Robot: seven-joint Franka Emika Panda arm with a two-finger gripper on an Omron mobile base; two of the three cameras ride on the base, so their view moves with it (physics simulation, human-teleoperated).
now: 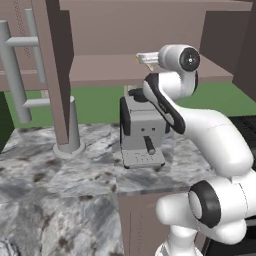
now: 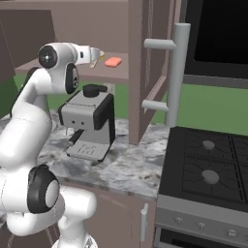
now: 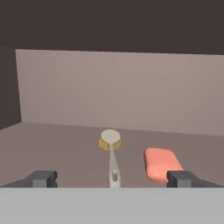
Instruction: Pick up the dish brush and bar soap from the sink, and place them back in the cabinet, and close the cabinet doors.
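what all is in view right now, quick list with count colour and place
dish brush: 1, cream, lying on the cabinet shelf between the open fingertips
bar soap: 1, salmon-pink, on the shelf beside the brush
cabinet: 1, taupe-brown, above the counter
cabinet doors: 2, taupe-brown with silver bar handles, both open
coffee machine: 1, grey and black, on the counter below the shelf
counter: 1, grey marble
stove: 1, black, right of the counter
gripper: 1, dark fingers, open, at the shelf
arm: 1, white

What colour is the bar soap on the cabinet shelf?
Salmon-pink to orange-red; the bar soap shows best in the hand view.
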